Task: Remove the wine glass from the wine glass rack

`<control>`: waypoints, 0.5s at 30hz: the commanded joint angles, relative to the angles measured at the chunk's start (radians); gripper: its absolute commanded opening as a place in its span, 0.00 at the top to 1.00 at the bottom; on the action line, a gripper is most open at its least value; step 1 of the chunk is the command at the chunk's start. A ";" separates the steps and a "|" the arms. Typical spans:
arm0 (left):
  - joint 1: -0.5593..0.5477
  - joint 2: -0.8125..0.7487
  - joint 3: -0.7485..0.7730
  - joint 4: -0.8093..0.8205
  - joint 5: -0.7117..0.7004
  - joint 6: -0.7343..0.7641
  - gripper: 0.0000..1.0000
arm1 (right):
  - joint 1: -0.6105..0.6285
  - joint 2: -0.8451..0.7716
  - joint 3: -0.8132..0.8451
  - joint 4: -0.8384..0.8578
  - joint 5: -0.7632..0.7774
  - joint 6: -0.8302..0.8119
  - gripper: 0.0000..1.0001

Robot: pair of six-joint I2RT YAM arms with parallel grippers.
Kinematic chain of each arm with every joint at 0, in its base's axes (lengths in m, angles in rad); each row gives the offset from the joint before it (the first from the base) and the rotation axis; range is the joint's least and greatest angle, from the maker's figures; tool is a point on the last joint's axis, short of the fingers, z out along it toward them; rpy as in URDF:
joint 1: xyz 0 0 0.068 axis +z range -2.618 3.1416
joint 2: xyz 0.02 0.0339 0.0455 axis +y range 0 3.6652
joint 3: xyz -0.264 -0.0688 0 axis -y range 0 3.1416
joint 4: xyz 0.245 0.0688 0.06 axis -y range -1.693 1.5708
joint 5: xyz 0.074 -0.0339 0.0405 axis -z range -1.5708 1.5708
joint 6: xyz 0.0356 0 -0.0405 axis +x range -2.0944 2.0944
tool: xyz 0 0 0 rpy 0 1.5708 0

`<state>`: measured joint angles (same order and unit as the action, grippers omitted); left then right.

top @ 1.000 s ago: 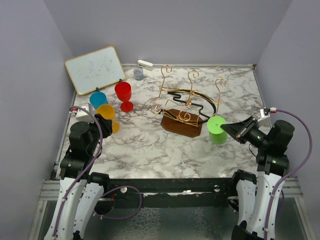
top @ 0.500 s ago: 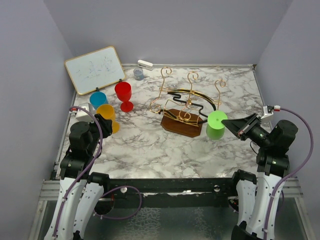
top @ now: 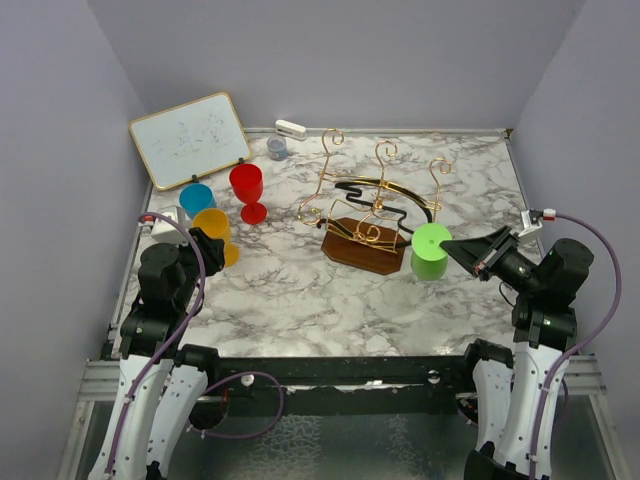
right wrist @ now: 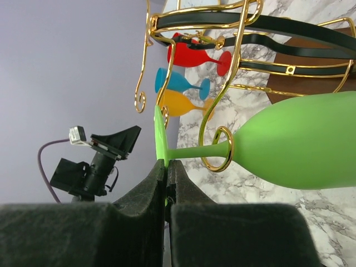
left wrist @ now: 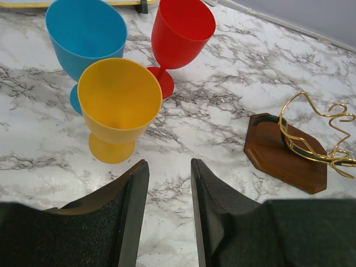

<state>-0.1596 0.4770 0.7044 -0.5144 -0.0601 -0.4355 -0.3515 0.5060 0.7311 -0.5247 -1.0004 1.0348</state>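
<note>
The green wine glass [top: 431, 250] hangs upside down at the right end of the wine glass rack [top: 370, 200], a gold wire stand on a dark wooden base. My right gripper [top: 455, 247] is shut on the rim of the glass's foot. In the right wrist view the gripper [right wrist: 167, 164] pinches the thin green foot, and a gold curled hook [right wrist: 217, 149] of the rack [right wrist: 239, 33] overlaps the stem of the glass [right wrist: 300, 147] next to the bowl. My left gripper [left wrist: 169, 172] is open and empty, high over the table near the yellow glass [left wrist: 118, 105].
Red [top: 247, 190], blue [top: 197, 197] and yellow [top: 213, 228] glasses stand at the left. A whiteboard [top: 190, 138] leans at the back left, with a small grey cup [top: 277, 148] and a white object [top: 290, 129] near the back wall. Purple walls close in on three sides.
My right gripper has swung up and reached left with the green glass, shifting it slightly left and away from me, closer to the rack. The left arm has not moved.
</note>
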 commanded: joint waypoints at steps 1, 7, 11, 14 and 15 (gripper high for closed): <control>-0.006 0.002 -0.010 0.032 0.019 -0.005 0.61 | 0.024 -0.010 0.007 -0.021 -0.067 -0.044 0.99; -0.006 0.015 -0.008 0.034 0.025 -0.004 0.61 | 0.041 -0.023 -0.022 -0.016 -0.087 -0.062 0.99; -0.006 0.011 -0.010 0.032 0.024 -0.003 0.61 | 0.043 -0.018 -0.037 0.001 -0.081 -0.063 0.99; -0.006 0.009 -0.009 0.032 0.020 -0.003 0.61 | 0.043 -0.009 -0.045 0.031 -0.074 -0.057 0.99; -0.006 0.008 -0.009 0.032 0.020 -0.003 0.61 | 0.043 -0.008 -0.047 0.042 -0.071 -0.053 0.99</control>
<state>-0.1596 0.4904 0.7044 -0.5079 -0.0566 -0.4355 -0.3149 0.4965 0.6991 -0.5339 -1.0393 0.9855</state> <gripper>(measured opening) 0.389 0.018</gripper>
